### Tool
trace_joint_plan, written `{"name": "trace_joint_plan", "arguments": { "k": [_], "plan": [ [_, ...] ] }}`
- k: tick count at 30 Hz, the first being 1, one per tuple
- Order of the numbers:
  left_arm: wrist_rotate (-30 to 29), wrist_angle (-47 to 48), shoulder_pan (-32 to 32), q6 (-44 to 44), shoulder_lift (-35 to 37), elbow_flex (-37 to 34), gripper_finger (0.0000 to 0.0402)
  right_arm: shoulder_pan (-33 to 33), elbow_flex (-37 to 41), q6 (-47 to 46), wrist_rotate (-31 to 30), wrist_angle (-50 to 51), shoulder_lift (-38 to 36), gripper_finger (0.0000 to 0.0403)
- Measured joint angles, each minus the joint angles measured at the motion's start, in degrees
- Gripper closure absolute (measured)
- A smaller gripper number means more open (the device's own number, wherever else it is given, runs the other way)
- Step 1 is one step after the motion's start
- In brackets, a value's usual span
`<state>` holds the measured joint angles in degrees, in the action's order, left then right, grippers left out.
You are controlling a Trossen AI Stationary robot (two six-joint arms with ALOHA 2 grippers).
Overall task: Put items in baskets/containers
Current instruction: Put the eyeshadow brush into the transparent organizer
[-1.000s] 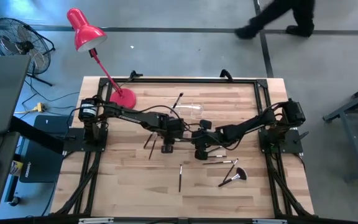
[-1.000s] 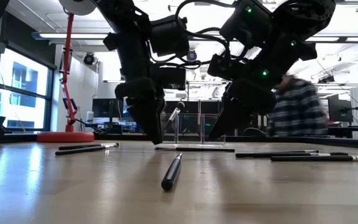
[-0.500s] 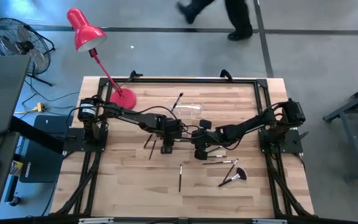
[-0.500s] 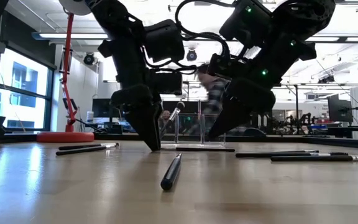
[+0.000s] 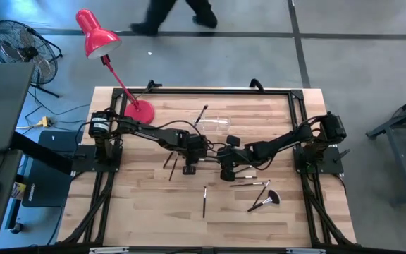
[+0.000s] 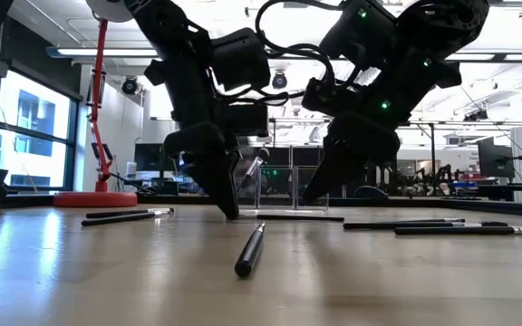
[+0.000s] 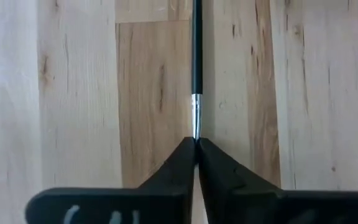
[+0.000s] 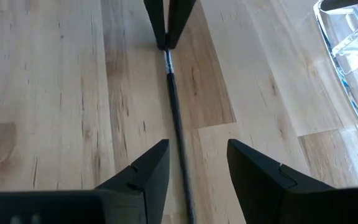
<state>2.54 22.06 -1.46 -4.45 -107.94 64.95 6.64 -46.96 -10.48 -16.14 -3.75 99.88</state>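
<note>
The brush (image 7: 196,68) being worked on is thin, with a straight black handle and a short silvery ferrule, and it lies flat on the wooden table (image 5: 154,204) near the middle, just in front of the clear plastic holder (image 6: 288,188). The left gripper (image 7: 196,144) reaches down to the tabletop with its two dark fingertips pinched together on the ferrule end of this brush. The right gripper (image 8: 191,163) hangs low over the same brush from the opposite end, its fingers spread apart on either side of the handle without touching it. Seen from above, both arms stretch in from their bases at the table's sides and meet at the centre. One brush (image 5: 202,113) already stands tilted in the holder. Others lie loose on the wood: a dark one (image 6: 249,250) nearest the front edge, two (image 6: 127,215) to the left, and a few (image 5: 259,185) to the right, including one with a wide fan head (image 5: 266,200). A red desk lamp (image 5: 97,35) stands at the far left corner.
</note>
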Motion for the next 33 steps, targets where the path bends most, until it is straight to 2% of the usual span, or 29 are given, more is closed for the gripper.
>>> {"name": "trace_joint_plan", "arguments": {
  "k": [7,27,33],
  "plan": [
    [-0.77,0.27,0.01,0.2,0.1,0.06,0.0397,0.01,-0.02,0.39,3.32,-0.48,-0.02,0.0247],
    [-1.22,12.06,-0.04,-0.15,0.7,10.82,0.0401,-0.43,-0.03,6.71,2.22,-0.18,0.61,0.0248],
    [-1.19,14.23,-0.04,-1.2,0.74,12.95,0.0401,-0.67,-0.04,7.56,2.08,-0.01,0.61,0.0279]
  ]
}}
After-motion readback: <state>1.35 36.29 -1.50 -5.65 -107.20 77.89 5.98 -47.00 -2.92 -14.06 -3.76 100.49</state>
